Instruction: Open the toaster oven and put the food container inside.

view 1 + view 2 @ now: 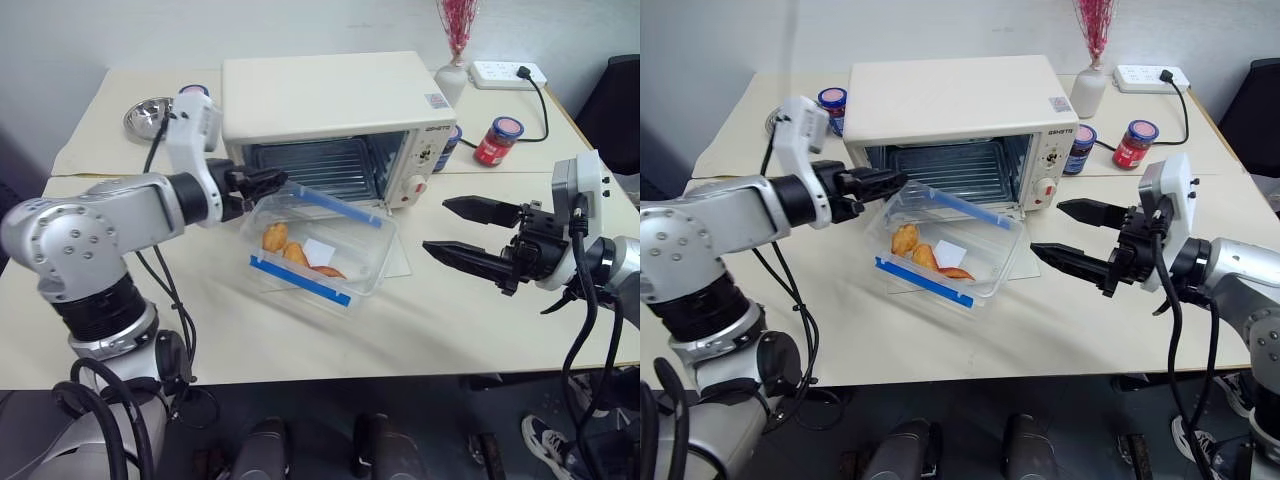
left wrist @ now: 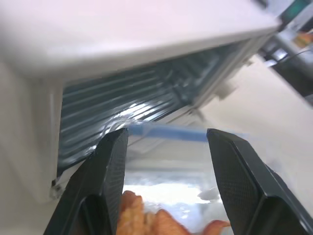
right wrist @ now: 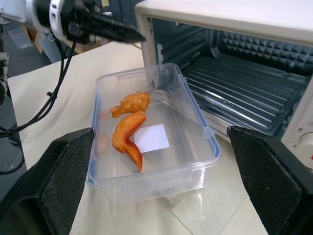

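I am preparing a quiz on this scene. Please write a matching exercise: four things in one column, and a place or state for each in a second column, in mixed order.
Things:
1. oven
2. container
3. right gripper
4. steel bowl

Places or states:
A. on the table behind the left arm, beside the oven
B. wide open, apart from the container
C. door down, rack bare
D. resting on the lowered glass door, tilted, chicken pieces inside

Pairs: 1-C, 2-D, 3-B, 4-A
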Robot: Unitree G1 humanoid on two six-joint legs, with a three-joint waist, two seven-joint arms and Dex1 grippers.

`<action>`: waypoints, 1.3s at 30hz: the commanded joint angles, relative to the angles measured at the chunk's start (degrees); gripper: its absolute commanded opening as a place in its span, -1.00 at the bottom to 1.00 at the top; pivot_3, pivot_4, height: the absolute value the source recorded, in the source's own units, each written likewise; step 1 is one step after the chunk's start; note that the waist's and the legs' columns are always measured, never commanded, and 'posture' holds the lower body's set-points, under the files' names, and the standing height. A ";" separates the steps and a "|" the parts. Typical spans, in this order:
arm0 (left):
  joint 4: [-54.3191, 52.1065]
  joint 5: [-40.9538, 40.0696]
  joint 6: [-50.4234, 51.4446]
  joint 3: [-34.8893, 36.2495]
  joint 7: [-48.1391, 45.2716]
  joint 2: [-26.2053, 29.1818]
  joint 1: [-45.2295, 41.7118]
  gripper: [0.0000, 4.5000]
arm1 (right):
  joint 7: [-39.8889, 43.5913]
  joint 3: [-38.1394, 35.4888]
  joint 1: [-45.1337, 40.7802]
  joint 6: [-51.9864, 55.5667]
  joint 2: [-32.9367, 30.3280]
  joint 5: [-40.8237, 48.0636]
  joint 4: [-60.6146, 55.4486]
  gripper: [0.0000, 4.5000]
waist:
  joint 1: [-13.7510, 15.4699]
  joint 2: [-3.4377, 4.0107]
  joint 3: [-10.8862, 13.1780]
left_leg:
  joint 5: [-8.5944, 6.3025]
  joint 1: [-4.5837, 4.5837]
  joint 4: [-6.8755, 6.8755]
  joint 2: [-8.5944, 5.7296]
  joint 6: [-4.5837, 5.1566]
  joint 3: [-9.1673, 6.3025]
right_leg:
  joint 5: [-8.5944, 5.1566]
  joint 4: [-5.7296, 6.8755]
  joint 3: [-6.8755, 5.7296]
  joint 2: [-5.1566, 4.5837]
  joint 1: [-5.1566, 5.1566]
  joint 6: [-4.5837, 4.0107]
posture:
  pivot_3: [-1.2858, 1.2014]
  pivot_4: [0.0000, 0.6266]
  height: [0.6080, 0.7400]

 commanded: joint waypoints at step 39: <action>8.36 16.41 -51.66 -27.97 -54.67 24.64 22.66 -1.00 | -4.14 24.32 -1.19 -8.36 12.72 -18.16 3.73 -0.34 | -0.01 0.03 0.01 | 0.00 -0.04 0.01 0.01 0.07 0.16 | -0.03 -0.02 -0.08 0.03 0.01 -0.06 | 0.03 -0.52 1.00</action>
